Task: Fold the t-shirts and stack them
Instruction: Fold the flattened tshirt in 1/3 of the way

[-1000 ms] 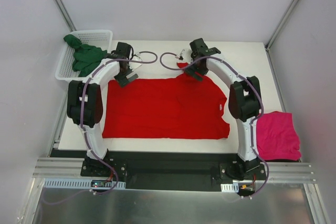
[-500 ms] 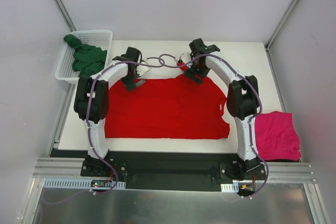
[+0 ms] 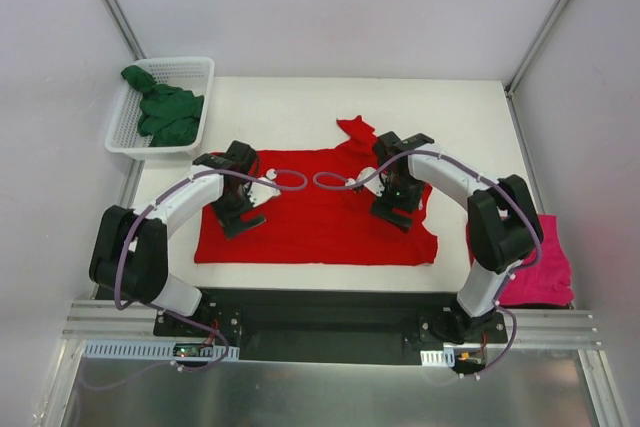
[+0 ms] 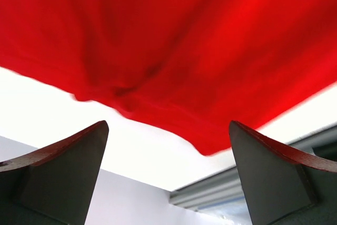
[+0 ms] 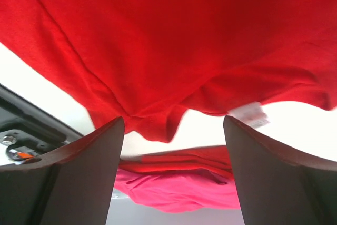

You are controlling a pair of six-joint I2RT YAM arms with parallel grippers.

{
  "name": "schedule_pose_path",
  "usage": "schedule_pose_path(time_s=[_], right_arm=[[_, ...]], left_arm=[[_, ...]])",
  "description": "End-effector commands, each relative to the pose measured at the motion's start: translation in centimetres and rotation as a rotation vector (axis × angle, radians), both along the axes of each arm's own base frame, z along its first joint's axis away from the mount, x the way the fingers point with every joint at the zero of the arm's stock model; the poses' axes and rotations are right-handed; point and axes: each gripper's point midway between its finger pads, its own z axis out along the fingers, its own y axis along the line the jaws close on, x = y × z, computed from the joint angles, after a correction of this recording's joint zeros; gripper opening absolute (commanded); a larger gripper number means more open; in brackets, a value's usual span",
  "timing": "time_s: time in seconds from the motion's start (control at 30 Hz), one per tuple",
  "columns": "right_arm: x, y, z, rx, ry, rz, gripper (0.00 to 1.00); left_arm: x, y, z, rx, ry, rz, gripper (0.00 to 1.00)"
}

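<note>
Scene: seen from my remote desk, both arms stoop low over the table with one shirt spread beneath them; I judge this to be the folding stage, with stacking already begun.
Red t-shirt: flat across the table's middle; its long edge runs along the table's near side; one sleeve pokes out toward the table's far side.
Left gripper: low over the shirt on the table's left half; fingers spread wide with nothing between them; red cloth and bare tabletop show beyond.
Right gripper: low over the shirt on the table's right half, close to a small white label; jaws parted; no cloth pinched that I can see.
Green t-shirt: bunched in the white mesh basket just off the table's far-left corner; unfolded.
Pink t-shirt: at the table's near-right corner, partly behind the right arm; how neatly it lies I cannot tell.
Handling: I take the red shirt to be light, limp and quick to wrinkle; it should sag and drag rather than keep a shape; nothing fragile; little chance of slipping once a fold of cloth is nipped.
Where to hold: I would take it at an edge, hem or shoulder seam; one gripper on each half of the table at matching points; lifted together so the crease runs straight; a grab mid-cloth would only bunch it.
</note>
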Motion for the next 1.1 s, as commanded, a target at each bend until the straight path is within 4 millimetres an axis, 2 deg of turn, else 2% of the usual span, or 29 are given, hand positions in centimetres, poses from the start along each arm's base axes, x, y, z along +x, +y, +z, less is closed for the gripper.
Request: schedule_pose_path(time_s=[0.0,0.1,0.27,0.33,0.57,0.77,1.03,1.07], right_arm=[[-1.1,1.3,0.1,0.071,0.021,-0.019,0.79],[-0.8,2.0,-0.7,0.072,0.045,-0.038,0.79],[0.3,3.2,-1.7,0.097,0.045,-0.061,0.79],[0.2,3.4,-2.1,0.089,0.052,-0.051,0.79],[-1.5,2.0,-4.0,0.016,0.101,-0.031,0.8],[-3.1,0.5,-4.1,-0.037,0.14,-0.025,0.8],[-6.0,-0.6,-3.4,-0.063,0.188,-0.024,0.8],[-6.3,-0.5,-3.3,-0.06,0.194,-0.019,0.81]], left_arm=[[-3.2,0.1,-0.7,-0.04,0.077,0.002,0.99],[-3.8,0.0,-1.6,-0.059,0.104,0.017,0.98],[-3.2,0.3,-2.9,-0.07,0.101,0.05,0.97],[-3.1,0.5,-3.3,-0.072,0.102,0.068,0.97],[-4.3,0.6,-4.7,-0.081,0.135,0.063,0.96],[-5.9,0.6,-5.2,-0.095,0.176,0.059,0.96],[-7.1,0.8,-4.0,-0.101,0.194,0.044,0.96],[-7.8,0.9,-3.7,-0.103,0.217,0.039,0.96]])
